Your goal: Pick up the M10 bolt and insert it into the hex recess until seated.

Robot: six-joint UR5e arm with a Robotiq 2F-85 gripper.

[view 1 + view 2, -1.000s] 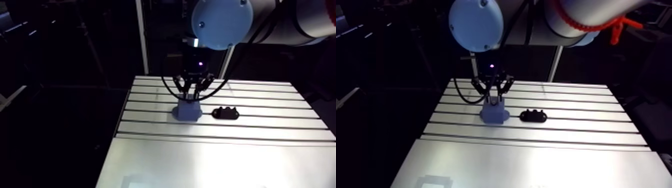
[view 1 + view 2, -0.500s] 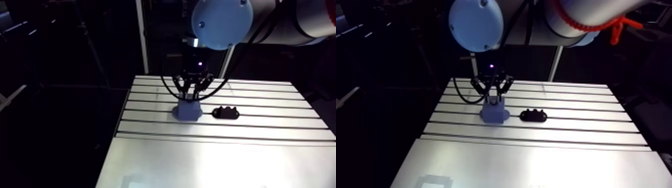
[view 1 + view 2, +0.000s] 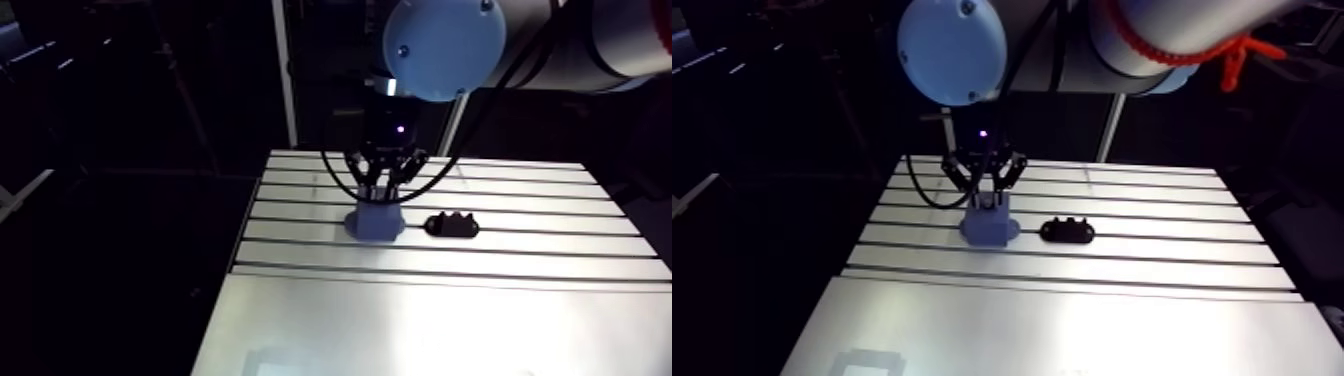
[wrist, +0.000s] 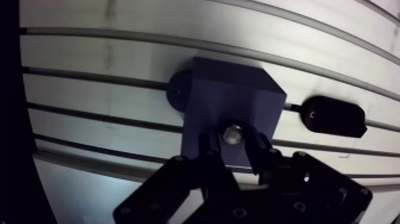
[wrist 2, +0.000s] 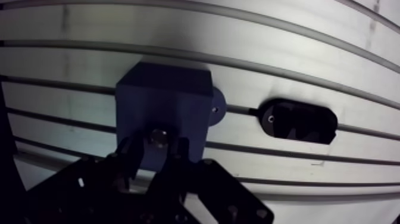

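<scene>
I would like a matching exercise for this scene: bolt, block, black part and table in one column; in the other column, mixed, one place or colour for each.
Things:
1. bolt
2. block
3. black part
4. table

Descriptions:
A. blue
B. silver, with long slots
C. held in the gripper, just over the block
D. lying beside the block, apart from it

Pairs: 1-C, 2-A, 3-D, 4-B
</scene>
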